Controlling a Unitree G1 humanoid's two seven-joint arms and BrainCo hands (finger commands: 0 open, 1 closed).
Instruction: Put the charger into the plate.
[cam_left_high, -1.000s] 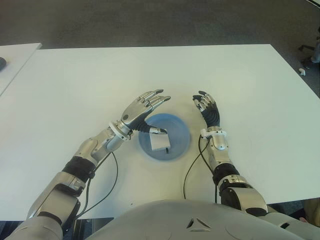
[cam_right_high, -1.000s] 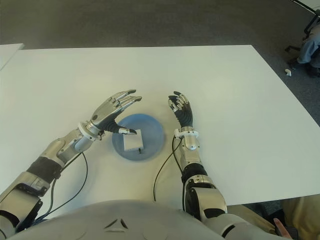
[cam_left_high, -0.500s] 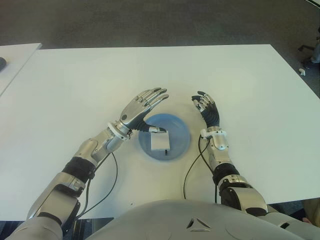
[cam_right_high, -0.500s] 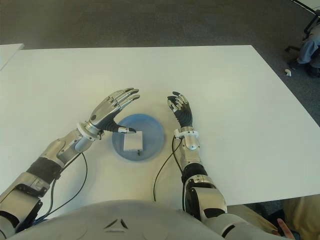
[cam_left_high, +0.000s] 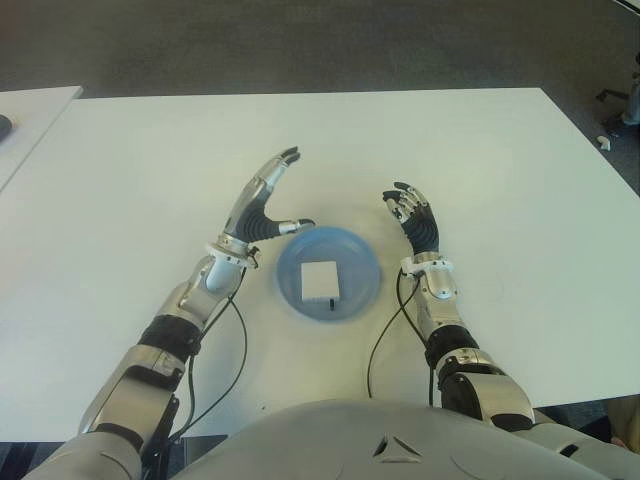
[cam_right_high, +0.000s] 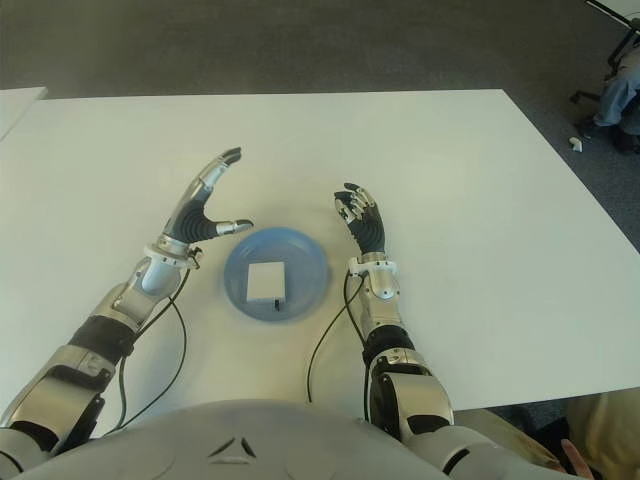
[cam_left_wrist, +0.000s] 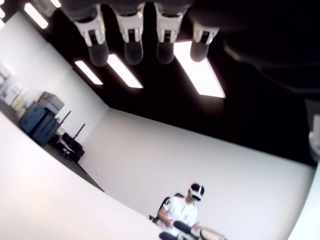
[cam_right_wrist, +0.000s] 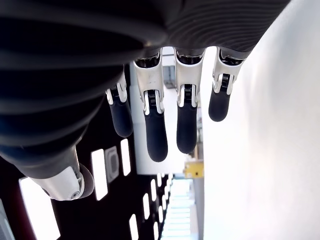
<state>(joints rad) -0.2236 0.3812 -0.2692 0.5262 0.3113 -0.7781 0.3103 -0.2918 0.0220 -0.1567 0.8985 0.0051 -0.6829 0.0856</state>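
A white square charger (cam_left_high: 320, 280) lies flat in the blue plate (cam_left_high: 358, 266) near the table's front middle, with nothing touching it. My left hand (cam_left_high: 262, 207) stands raised just left of the plate, palm turned inward, fingers spread and holding nothing. In the left wrist view its fingertips (cam_left_wrist: 131, 46) point up at ceiling lights. My right hand (cam_left_high: 413, 222) shows just right of the plate, fingers loosely extended and holding nothing; the right wrist view shows its fingers (cam_right_wrist: 155, 127) spread.
The white table (cam_left_high: 470, 160) stretches wide around the plate. A second white table's corner (cam_left_high: 30, 110) shows at far left. Cables (cam_left_high: 385, 330) run from both wrists toward my body. A seated person (cam_left_wrist: 182, 215) appears far off in the left wrist view.
My left hand has drawn back off the plate to the left and tipped upright, leaving the charger uncovered in the plate. The right hand has stayed in place.
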